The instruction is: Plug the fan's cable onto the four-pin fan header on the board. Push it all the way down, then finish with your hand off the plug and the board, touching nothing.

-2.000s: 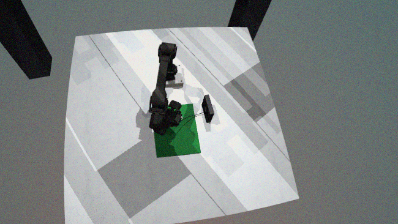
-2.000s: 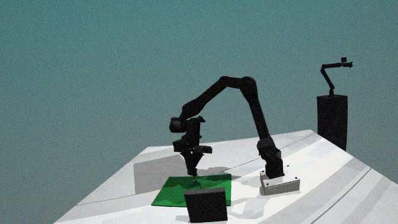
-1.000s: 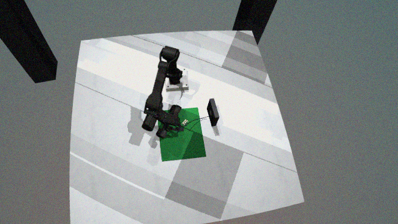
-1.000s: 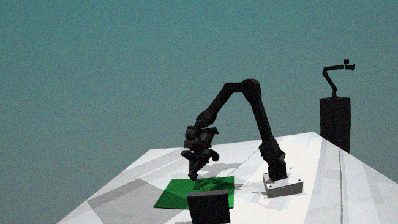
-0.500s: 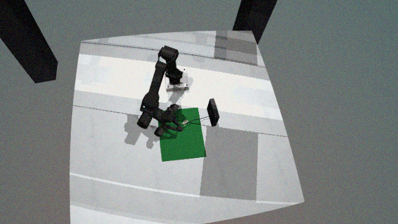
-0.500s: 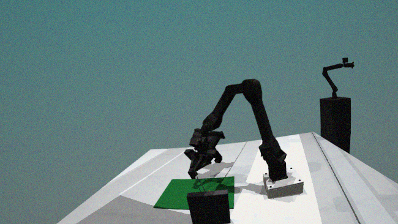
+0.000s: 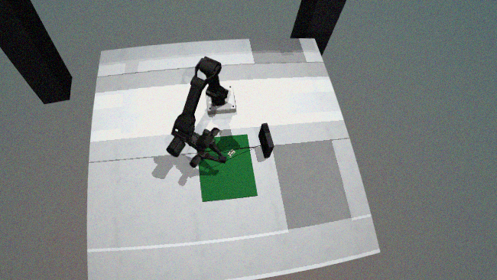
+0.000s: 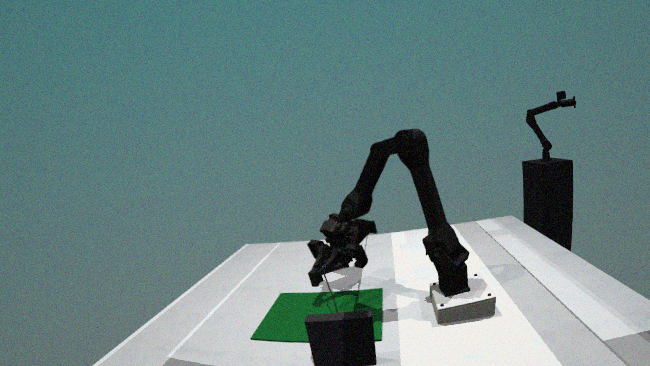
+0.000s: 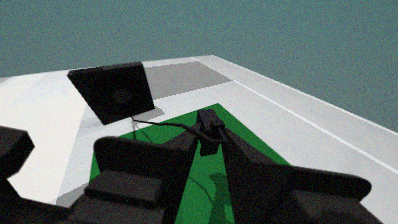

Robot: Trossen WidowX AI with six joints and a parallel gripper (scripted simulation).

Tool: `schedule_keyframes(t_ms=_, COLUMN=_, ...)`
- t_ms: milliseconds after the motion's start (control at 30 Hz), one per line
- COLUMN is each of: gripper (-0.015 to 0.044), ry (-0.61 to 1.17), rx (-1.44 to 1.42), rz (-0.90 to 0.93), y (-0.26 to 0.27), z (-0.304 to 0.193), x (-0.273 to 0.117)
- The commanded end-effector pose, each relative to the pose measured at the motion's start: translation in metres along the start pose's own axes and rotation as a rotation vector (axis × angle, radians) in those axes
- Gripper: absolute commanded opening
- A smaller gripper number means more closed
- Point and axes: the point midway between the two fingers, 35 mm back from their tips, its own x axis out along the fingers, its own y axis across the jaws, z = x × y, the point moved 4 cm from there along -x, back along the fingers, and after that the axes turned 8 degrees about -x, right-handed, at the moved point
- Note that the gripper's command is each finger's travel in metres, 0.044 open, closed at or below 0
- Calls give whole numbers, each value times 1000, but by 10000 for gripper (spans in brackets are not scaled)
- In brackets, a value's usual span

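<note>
Gripper (image 7: 225,160) (image 8: 315,279) (image 9: 211,129) pinching the small dark plug (image 9: 209,146) above the green board (image 7: 233,177) (image 8: 285,317) (image 9: 217,111), left of the fan (image 7: 266,140) (image 8: 341,340) (image 9: 112,92) in top view; presumably light, rigid housing, limp leads (image 7: 245,148) (image 8: 330,290) (image 9: 162,123) tugging sideways: best held by housing sides, wires free.

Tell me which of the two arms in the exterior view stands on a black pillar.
The far-right arm, beyond the table, stands on the black pillar; the other rises from a pale base plate.
</note>
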Motion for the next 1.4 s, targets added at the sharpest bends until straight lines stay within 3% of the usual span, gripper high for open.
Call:
schedule_keyframes(t_ms=0, gripper=0, ry=-58, rx=-14, rz=-26, y=4, z=-2, x=-5)
schedule_keyframes(t_ms=300, gripper=0, ry=-146, rx=-46, rz=-73, y=7, z=-4, x=-14)
schedule_keyframes(t_ms=1367, gripper=0, ry=-126, rx=-35, rz=-60, y=7, z=1, x=-14)
